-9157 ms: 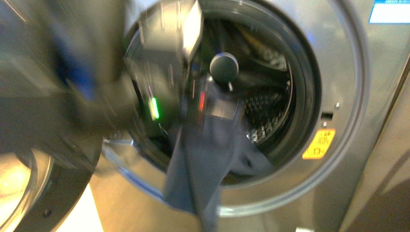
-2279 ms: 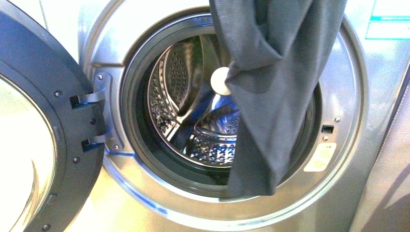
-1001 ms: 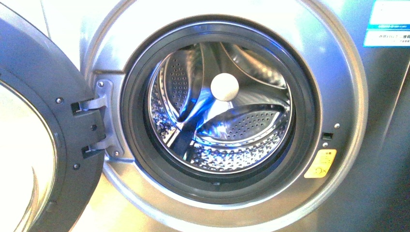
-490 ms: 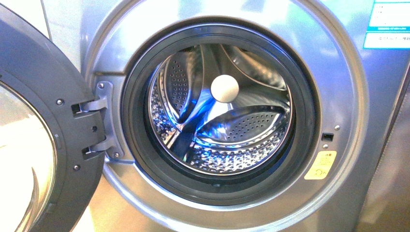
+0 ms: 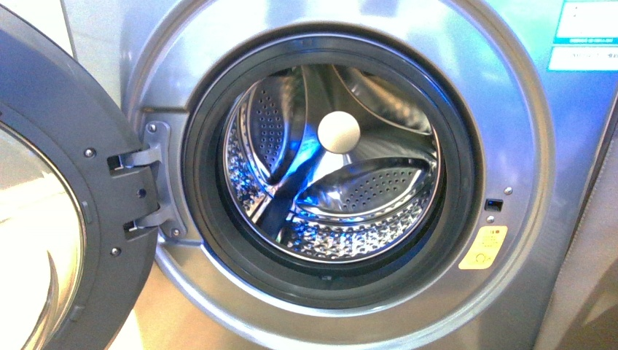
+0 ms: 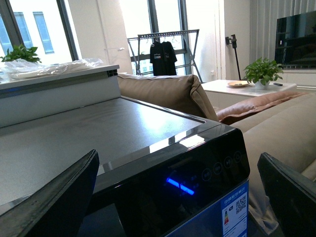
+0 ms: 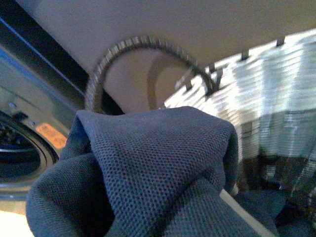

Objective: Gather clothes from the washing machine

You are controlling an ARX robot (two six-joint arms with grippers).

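Observation:
The grey washing machine (image 5: 510, 146) fills the front view with its porthole door (image 5: 51, 219) swung open to the left. Its perforated steel drum (image 5: 342, 197) holds no fabric. Neither gripper shows in that view. The clothes (image 7: 158, 168), dark navy mesh fabric, fill the foreground of the right wrist view. My right gripper is shut on them and its fingers are hidden under the fabric. My left gripper (image 6: 177, 163) is open and empty, with dark fingers (image 6: 59, 207) spread wide, above the machine's black control panel (image 6: 197, 182).
A woven basket (image 7: 276, 98) with a looped handle (image 7: 143, 42) stands beyond the clothes, next to the machine's front (image 7: 29, 98). The left wrist view shows a tan sofa (image 6: 168, 91) and a drying rack (image 6: 162, 49) behind the machine.
The clothes, which hung in front of the drum opening 2.3 s ago, have left the front view. The drum has shown bare and unchanged over the last second.

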